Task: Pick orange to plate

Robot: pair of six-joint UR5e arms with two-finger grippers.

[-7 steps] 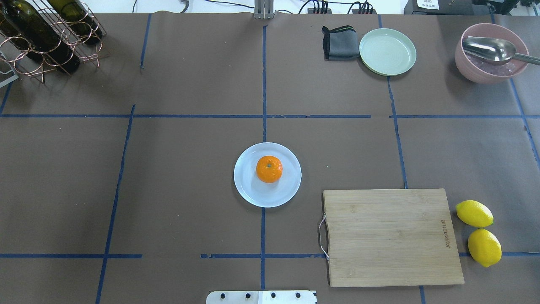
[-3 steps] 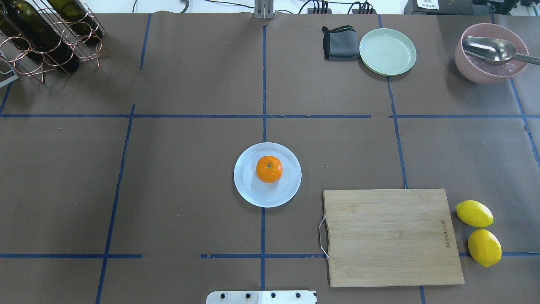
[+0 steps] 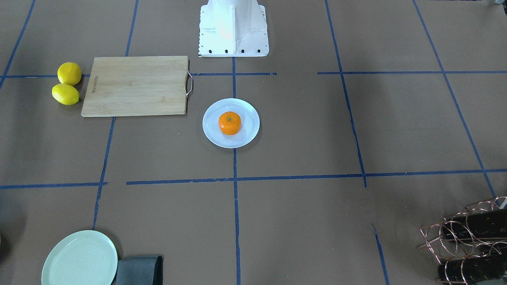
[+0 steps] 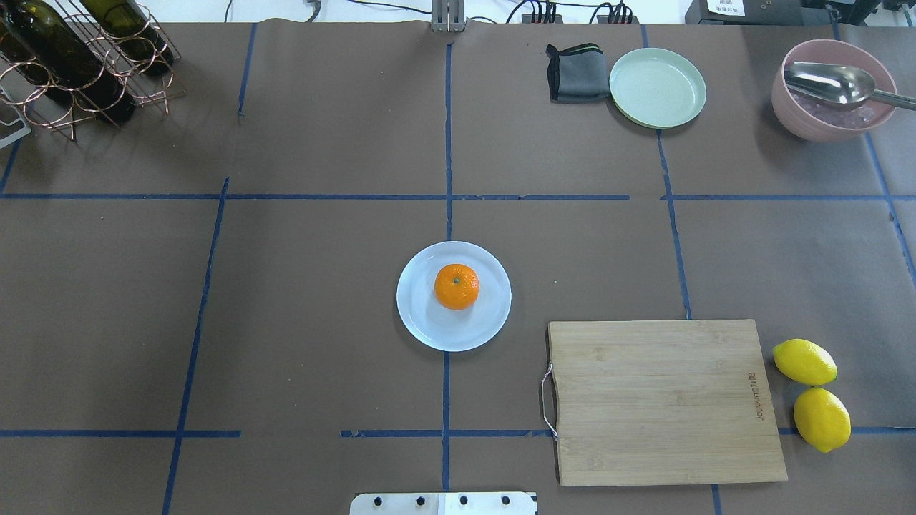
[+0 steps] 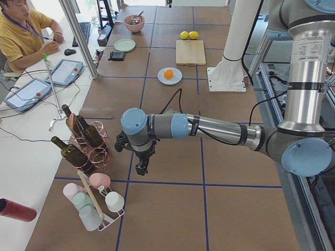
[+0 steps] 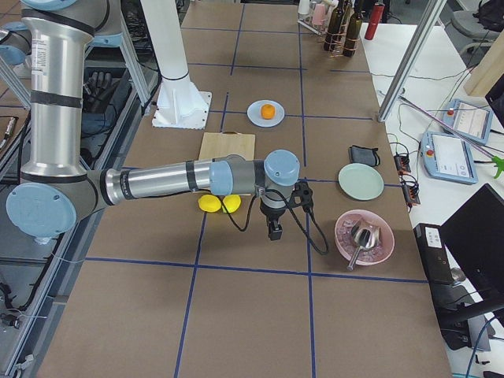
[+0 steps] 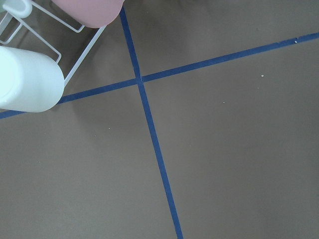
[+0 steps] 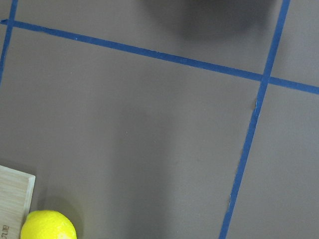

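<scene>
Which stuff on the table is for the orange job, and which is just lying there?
For the job: small round bright-orange orange, round pale bluish-white plate.
Just lying about: two yellow lemons, wooden cutting board, pale green plate, folded grey cloth, pink bowl.

- The left arm point(image 5: 220, 129): silver metal tubes, grey joint housings, pale blue round end caps point(image 5: 134, 121), black seam rings at the tube ends.
- A printed label point(image 5: 306, 48) with small dark text on its upright tube; wording illegible.
- A thin black cable point(image 5: 170, 98) arcs off its forearm.
- The left gripper point(image 5: 141, 168): black, small; jaws open.
- The right arm point(image 6: 157, 183): same finish, with a black wrist cable point(image 6: 309, 225) looping below.
- The right gripper point(image 6: 274, 231): black, boxy; jaws open.
- The pedestal point(image 3: 233, 19): white column on a white flange with a row of dark bolt holes point(image 3: 226, 51).
</scene>
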